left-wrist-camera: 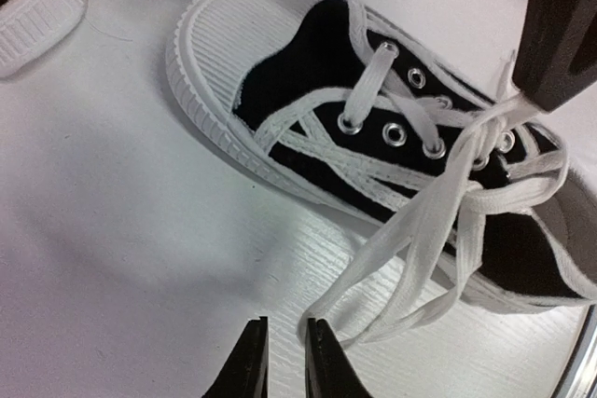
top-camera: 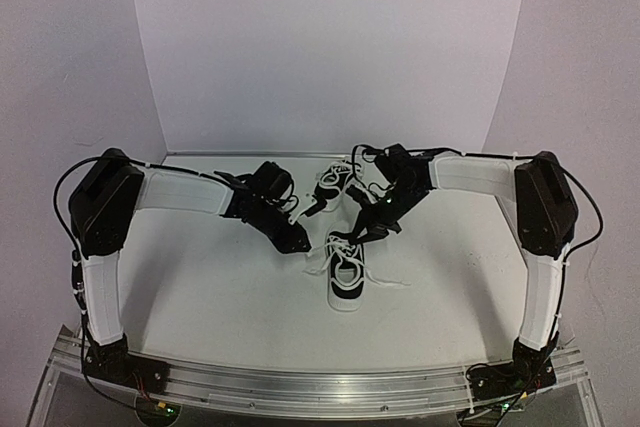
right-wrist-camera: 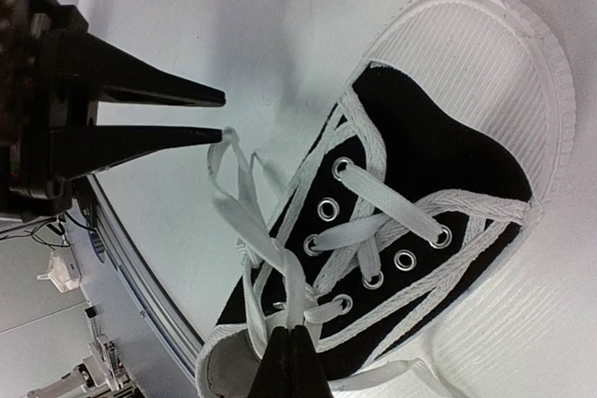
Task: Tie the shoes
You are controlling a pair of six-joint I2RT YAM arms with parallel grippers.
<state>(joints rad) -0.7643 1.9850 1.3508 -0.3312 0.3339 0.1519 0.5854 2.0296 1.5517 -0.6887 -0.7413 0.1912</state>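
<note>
My right gripper (right-wrist-camera: 291,347) is clenched on the crossed laces (right-wrist-camera: 280,263) at the top eyelets of the near shoe (right-wrist-camera: 438,151), which lies in the middle of the table (top-camera: 220,287). My left gripper (left-wrist-camera: 284,331) stands slightly parted and empty, with a lace loop (left-wrist-camera: 373,309) just beside 1 finger. Closing here would likely miss that loop, and any right-hand tug could drag the light shoe or loosen the crossing.
</note>
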